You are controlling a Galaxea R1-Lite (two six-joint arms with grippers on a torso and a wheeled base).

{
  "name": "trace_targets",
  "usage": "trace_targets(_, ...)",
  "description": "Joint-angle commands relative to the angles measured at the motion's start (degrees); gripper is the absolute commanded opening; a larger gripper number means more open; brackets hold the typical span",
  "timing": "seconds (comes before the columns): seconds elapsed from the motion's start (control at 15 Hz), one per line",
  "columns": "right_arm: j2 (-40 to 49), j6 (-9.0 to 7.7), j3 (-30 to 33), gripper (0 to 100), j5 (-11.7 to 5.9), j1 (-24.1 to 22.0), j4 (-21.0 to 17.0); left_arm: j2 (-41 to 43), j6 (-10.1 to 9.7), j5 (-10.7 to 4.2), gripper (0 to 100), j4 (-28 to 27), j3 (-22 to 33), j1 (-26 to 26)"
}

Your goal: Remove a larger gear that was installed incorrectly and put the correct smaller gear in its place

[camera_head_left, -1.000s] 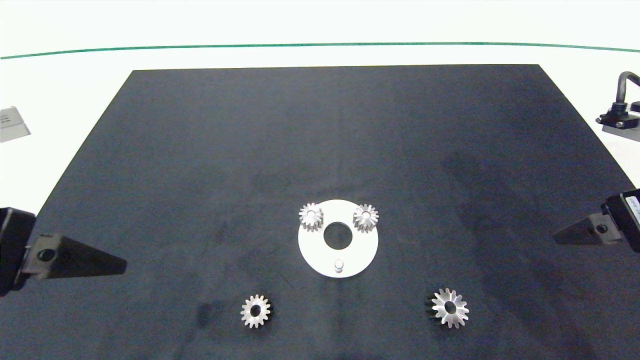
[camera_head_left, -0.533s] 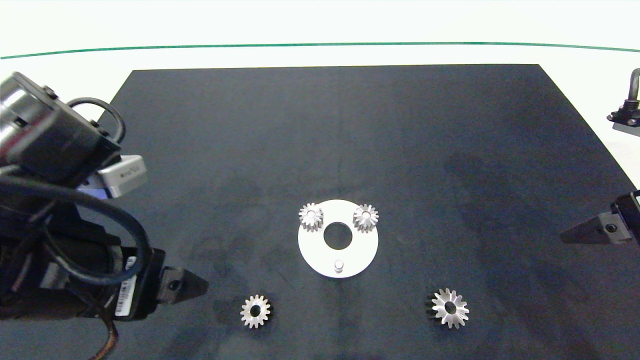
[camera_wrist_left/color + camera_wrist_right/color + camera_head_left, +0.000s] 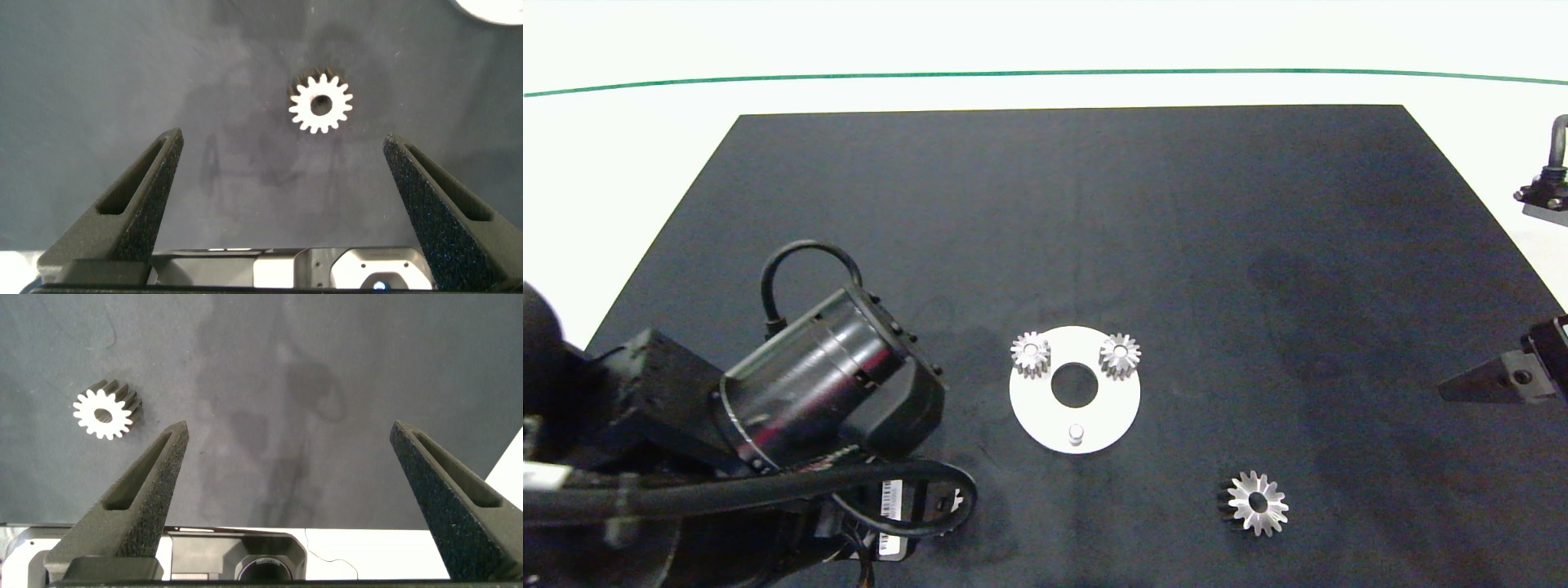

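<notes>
Gears first: the small gear (image 3: 320, 104) lies flat on the black mat (image 3: 1094, 204), hidden under the left arm (image 3: 792, 408) in the head view's lower left. Above it the left claw (image 3: 282, 200) hangs wide open, holding nothing. The big gear (image 3: 1258, 503) lies lower right. Centre frame, a white disc (image 3: 1107, 412) carries 2 gears (image 3: 1031, 354) and 1 bare peg (image 3: 1076, 432). The right claw (image 3: 286, 494), at the right edge, gapes empty.
</notes>
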State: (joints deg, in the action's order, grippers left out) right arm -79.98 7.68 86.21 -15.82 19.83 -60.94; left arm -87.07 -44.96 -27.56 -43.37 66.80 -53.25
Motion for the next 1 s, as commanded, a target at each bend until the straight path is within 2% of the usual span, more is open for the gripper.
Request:
trace_targets(0.07,0.09,0.05,-0.08,100,-0.08,0.12,-0.23,-4.78,-1.36,-0.30,100,0.04,0.08,-0.54)
trace_targets(0.2,0.09,-0.03,-0.08,100,-0.08,0.12,-0.32,-5.31,-2.06,-0.30,100,0.13,0.26,-0.72)
trace_targets(0.4,0.53,-0.30,-0.08,100,-0.08,0.12,-0.23,-7.68,-4.79,-0.30,100,0.22,1.84,-0.98)
trace_targets(0.53,0.53,-0.30,-0.17,100,-0.08,0.20,-0.23,-8.38,-5.67,-0.30,100,0.48,2.28,-1.07)
trace_targets(1.0,0.44,-0.30,-0.61,100,0.09,0.20,-0.23,-8.56,-5.58,-0.12,100,3.65,0.87,-0.98)
